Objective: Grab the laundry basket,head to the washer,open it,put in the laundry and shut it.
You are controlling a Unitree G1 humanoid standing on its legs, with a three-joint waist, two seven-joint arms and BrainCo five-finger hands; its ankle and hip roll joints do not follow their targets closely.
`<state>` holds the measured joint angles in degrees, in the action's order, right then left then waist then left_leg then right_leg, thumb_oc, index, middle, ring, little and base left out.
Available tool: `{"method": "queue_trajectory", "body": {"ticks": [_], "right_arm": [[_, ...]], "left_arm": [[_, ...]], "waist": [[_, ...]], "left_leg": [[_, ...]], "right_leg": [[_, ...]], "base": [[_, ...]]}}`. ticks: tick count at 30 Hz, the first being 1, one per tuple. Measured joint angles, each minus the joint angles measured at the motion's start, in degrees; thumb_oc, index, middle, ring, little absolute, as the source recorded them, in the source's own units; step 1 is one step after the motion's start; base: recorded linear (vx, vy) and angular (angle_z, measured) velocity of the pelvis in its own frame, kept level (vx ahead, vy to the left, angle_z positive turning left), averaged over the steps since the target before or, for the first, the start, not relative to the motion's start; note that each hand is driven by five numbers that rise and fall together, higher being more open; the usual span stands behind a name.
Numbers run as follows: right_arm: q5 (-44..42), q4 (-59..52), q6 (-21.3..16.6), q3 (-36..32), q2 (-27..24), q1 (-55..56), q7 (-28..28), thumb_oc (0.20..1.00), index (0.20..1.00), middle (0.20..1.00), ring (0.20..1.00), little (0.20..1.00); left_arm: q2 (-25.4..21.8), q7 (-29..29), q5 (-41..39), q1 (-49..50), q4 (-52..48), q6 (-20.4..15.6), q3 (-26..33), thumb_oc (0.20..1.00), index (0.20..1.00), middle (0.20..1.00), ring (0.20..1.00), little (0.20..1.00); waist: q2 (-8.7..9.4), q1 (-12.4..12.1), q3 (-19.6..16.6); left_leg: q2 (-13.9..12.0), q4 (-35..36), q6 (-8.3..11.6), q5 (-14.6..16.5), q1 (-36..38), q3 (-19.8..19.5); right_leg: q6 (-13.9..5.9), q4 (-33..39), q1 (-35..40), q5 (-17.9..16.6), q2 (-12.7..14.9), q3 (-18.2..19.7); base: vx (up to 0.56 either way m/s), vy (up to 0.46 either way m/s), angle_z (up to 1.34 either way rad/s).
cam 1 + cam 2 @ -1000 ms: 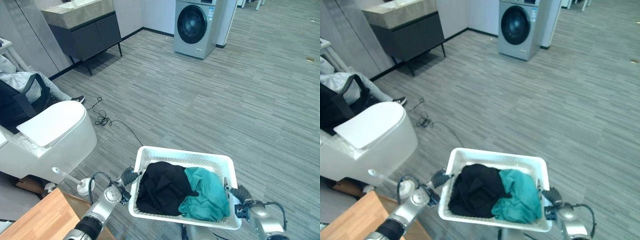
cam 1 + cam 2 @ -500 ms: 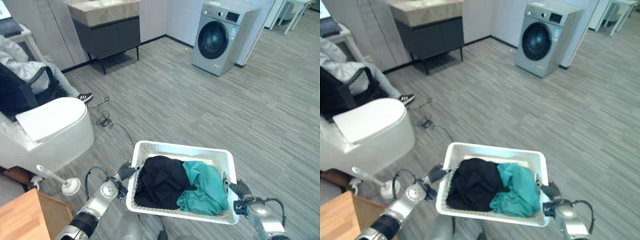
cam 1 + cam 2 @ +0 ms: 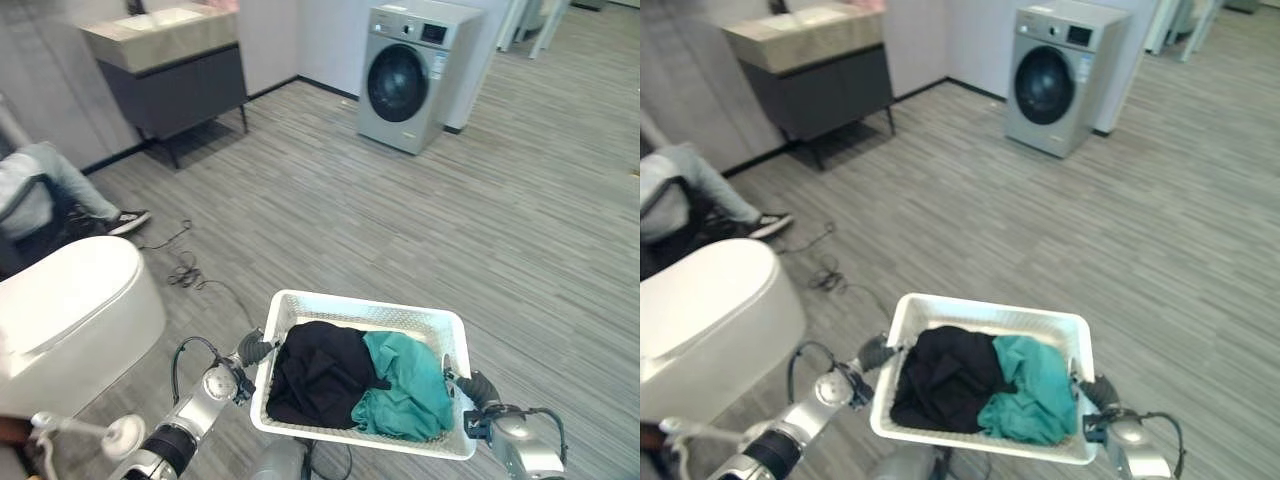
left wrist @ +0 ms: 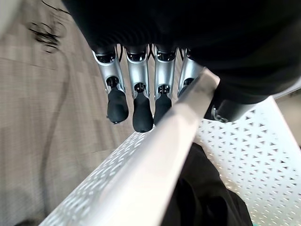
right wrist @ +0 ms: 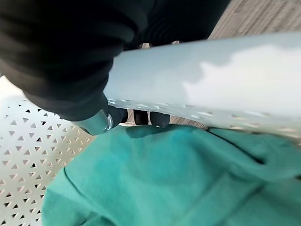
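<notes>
So the basket [image 3: 362, 372] is grasped by left hand [image 3: 252, 349] and right hand [image 3: 468, 388]; the washer [image 3: 409, 74], closed, is well apart.

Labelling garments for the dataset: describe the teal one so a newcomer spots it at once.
Find the white laundry basket carried low in the head views, a robot hand at each end. Two garments lie inside; the teal garment fills the half toward the right robot hand, beside the black garment, and is the only coloured item.
</notes>
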<state>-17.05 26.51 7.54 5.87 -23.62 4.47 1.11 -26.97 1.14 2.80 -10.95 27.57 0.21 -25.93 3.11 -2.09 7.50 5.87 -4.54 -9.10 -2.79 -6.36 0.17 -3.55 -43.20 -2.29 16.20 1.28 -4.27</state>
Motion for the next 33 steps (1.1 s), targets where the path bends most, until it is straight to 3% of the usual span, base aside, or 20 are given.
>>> {"method": "queue_trajectory", "body": {"ticks": [2,5,8,9,10,11,12,13,14,16,19,20,22,23,25,27,28,29,31,33], "right_arm": [[0.03,-1.88,-0.06,-2.24,0.06,0.55,0.0,0.2,0.2,0.2,0.2,0.2],[-0.02,-2.54,-0.06,-2.26,0.23,1.04,-0.08,0.2,0.2,0.2,0.2,0.2],[-0.01,-2.53,-0.06,-1.85,0.51,0.43,-0.13,0.2,0.2,0.2,0.2,0.2],[0.0,-2.73,-0.12,-1.85,0.24,0.91,-0.18,0.2,0.2,0.2,0.2,0.2],[0.01,-3.63,-0.5,-1.89,-0.83,0.93,-0.56,0.2,0.2,0.2,0.2,0.2],[-0.01,-3.37,-0.46,-1.83,-1.11,-0.86,-0.74,0.2,0.2,0.2,0.2,0.2],[0.01,-3.07,-0.23,-1.81,-1.12,-1.28,-0.81,0.2,0.2,0.2,0.2,0.2],[0.01,-3.08,-0.09,-1.76,-1.06,-1.4,-1.01,0.2,0.2,0.2,0.2,0.2],[0.05,-3.09,-0.09,-1.71,-0.6,-0.87,-1.11,0.2,0.2,0.2,0.2,0.2],[0.07,-2.93,-0.03,-1.61,-0.49,0.43,-1.17,0.2,0.2,0.2,0.2,0.2],[1.09,-2.79,0.0,-1.76,-0.57,1.86,-1.46,0.2,0.2,0.2,0.2,0.2],[1.09,-2.79,0.03,-1.66,-0.35,2.58,-1.63,0.2,0.2,0.2,0.2,0.2],[1.12,-2.55,0.12,-1.64,-0.09,2.68,-1.72,0.2,0.2,0.2,0.2,0.2],[1.1,0.21,0.12,-2.5,-0.07,1.93,-1.54,0.2,0.2,0.2,0.2,0.2],[0.92,0.03,0.03,-2.89,-1.51,2.04,-1.77,0.2,0.2,0.2,0.2,0.2],[0.87,-0.68,-0.3,-2.48,-1.25,1.22,-1.61,0.2,0.2,0.2,0.2,0.2],[0.79,-1.48,-0.44,-2.13,-1.54,0.9,-1.53,0.2,0.2,0.2,0.2,0.2],[0.36,-1.52,-0.55,-2.01,-1.59,0.54,-1.26,0.2,0.2,0.2,0.2,0.2],[-0.69,-1.35,-0.54,-1.68,-0.87,-0.17,-1.02,0.2,0.2,0.2,0.2,0.2],[-0.77,-2.17,-0.55,-1.91,-0.69,0.12,-0.91,0.2,0.2,0.2,0.2,0.2]], "left_arm": [[-0.09,0.01,0.01,-0.41,-2.86,0.01,0.43,0.2,0.2,0.2,0.2,0.2],[-0.04,-0.01,0.02,-2.65,-2.76,0.0,0.79,0.2,0.2,0.2,0.2,0.2],[-0.76,-0.01,0.02,-2.48,-1.95,0.02,0.67,0.2,0.2,0.2,0.2,0.2],[-0.33,-0.03,0.04,-2.47,-2.01,0.0,0.59,0.2,0.2,0.2,0.2,0.2],[0.09,0.27,0.02,-2.47,-2.48,-0.18,1.14,0.2,0.2,0.2,0.2,0.2],[1.46,0.41,0.05,-4.92,1.14,-0.34,1.8,0.2,0.2,0.2,0.2,0.2],[1.48,0.31,0.05,-5.86,2.29,-0.26,1.54,0.2,0.2,0.2,0.2,0.2],[1.45,0.28,0.08,-6.23,2.76,-0.25,1.48,0.2,0.2,0.2,0.2,0.2],[1.58,0.36,0.11,-5.37,2.72,-0.46,1.74,0.2,0.2,0.2,0.2,0.2],[2.08,0.46,0.17,-3.36,2.02,-0.53,2.13,0.2,0.2,0.2,0.2,0.2],[2.83,0.8,0.62,-0.27,1.5,-0.31,2.07,0.2,0.2,0.2,0.2,0.2],[2.77,0.77,0.64,0.14,1.5,-0.31,2.04,0.2,0.2,0.2,0.2,0.2],[2.83,0.82,0.77,0.37,1.52,-0.2,2.05,0.2,0.2,0.2,0.2,0.2],[5.73,1.46,0.91,-0.05,3.41,-0.07,1.91,0.2,0.2,0.2,0.2,0.2],[6.37,1.39,1.22,-0.49,3.27,-0.49,1.82,0.2,0.2,0.2,0.2,0.2],[4.64,1.06,1.28,-1.07,3.05,-0.37,1.61,0.2,0.2,0.2,0.2,0.2],[4.0,0.72,1.27,-1.44,2.59,-0.45,1.55,0.2,0.2,0.2,0.2,0.2],[3.57,0.73,1.22,-1.85,1.65,-0.46,1.52,0.2,0.2,0.2,0.2,0.2],[2.1,0.78,1.07,-2.72,0.23,-0.43,1.59,0.2,0.2,0.2,0.2,0.2],[1.55,0.73,0.94,-3.32,-0.4,-0.41,1.54,0.2,0.2,0.2,0.2,0.2]], "waist": [[-2.37,0.08,0.72],[-3.13,2.48,1.07],[-3.09,1.86,1.08],[-3.19,1.58,1.12],[-4.61,0.71,1.28],[-5.85,1.58,3.48],[-5.36,2.5,3.66],[-4.27,2.9,4.18],[-2.77,3.1,4.73],[-2.05,3.33,4.57],[-2.47,3.81,1.96],[-2.28,3.93,1.0],[-2.76,4.43,-0.05],[-4.78,5.3,-1.39],[-5.63,6.24,-2.1],[-4.14,5.51,-2.03],[-3.47,5.51,-1.99],[-2.86,4.93,-1.61],[-0.29,3.89,-0.45],[1.2,3.83,0.2]], "left_leg": [[0.38,1.95,-0.86,0.3,3.1,-0.53],[0.87,3.22,-0.48,-0.05,5.4,-4.19],[0.92,2.08,-0.45,-0.02,7.38,-3.21],[1.3,1.7,0.5,1.61,7.54,-4.3],[-0.11,1.34,1.96,6.35,7.56,-8.28],[-1.68,-0.41,2.16,7.94,6.7,-10.54],[-1.63,0.36,2.51,8.06,6.81,-10.92],[-0.69,0.99,2.56,7.85,7.87,-10.86],[0.98,-0.05,3.56,10.7,9.81,-10.72],[1.9,-1.67,0.84,12.74,11.76,-10.42],[0.59,-3.92,2.33,19.48,16.66,-12.61],[-0.33,-2.91,2.99,19.68,18.79,-13.13],[-2.67,-4.52,4.21,20.04,21.3,-11.76],[-5.81,-12.05,8.17,19.96,19.36,-9.77],[-9.21,-31.34,12.76,15.92,9.8,-5.44],[-13.09,-49.47,10.71,11.56,-0.06,-1.04],[-13.49,-51.73,8.36,7.47,-2.35,-1.08],[-14.45,-54.08,7.94,3.96,-4.86,-1.04],[-15.7,-57.19,8.35,3.26,-10.77,-0.37],[-15.91,-52.06,7.96,5.31,-15.09,0.83]], "right_leg": [[-0.23,-1.39,-3.99,0.61,5.55,-4.95],[-0.94,6.06,-5.88,0.09,5.71,-3.66],[-1.98,7.55,-5.73,-0.87,5.77,-3.41],[-1.81,7.71,-6.79,-0.39,4.86,-3.21],[-0.96,7.33,-9.08,0.72,2.22,-2.28],[-1.78,21.12,-10.51,0.22,-4.87,7.36],[-2.62,28.15,-12.11,-2.94,-5.08,9.8],[-3.17,34.31,-13.62,-7.01,-3.57,11.33],[-3.4,39.7,-16.17,-12.79,0.56,9.73],[-4.03,42.49,-17.59,-15.29,4.09,6.4],[-4.41,38.91,-15.39,-16.7,5.35,4.66],[-4.31,38.37,-13.14,-16.55,4.89,4.57],[-2.24,38.18,-10.68,-25.81,3.75,2.63],[0.44,36.16,-8.52,-23.95,1.53,-0.9],[4.02,35.29,-6.51,-20.61,-0.76,-3.67],[7.47,35.01,-3.17,-17.72,-3.41,-4.17],[9.26,35.04,-2.13,-16.18,-3.96,-3.91],[10.39,35.17,-0.67,-15.25,-4.86,-3.79],[11.68,36.22,3.02,-14.23,-5.44,-3.82],[11.12,38.71,6.49,-12.93,-5.36,-3.86]], "base": [[0.22,0.094,-0.3],[0.04,0.012,0.47],[0.26,-0.033,0.5],[0.7,-0.139,0.11],[0.68,-0.186,0.31],[0.4,-0.106,0.49],[0.48,-0.151,0.63],[0.26,-0.092,0.39],[0.38,-0.141,0.29],[0.44,-0.145,0.17],[0.52,-0.221,0.23],[0.67,-0.376,0.44],[0.48,-0.337,0.47],[0.38,-0.382,0.59],[0.28,-0.323,0.54],[0.31,-0.385,-0.01],[0.23,-0.279,-0.24],[0.14,-0.151,-0.07],[0.28,-0.102,-0.07],[0.22,-0.005,0.07]]}}
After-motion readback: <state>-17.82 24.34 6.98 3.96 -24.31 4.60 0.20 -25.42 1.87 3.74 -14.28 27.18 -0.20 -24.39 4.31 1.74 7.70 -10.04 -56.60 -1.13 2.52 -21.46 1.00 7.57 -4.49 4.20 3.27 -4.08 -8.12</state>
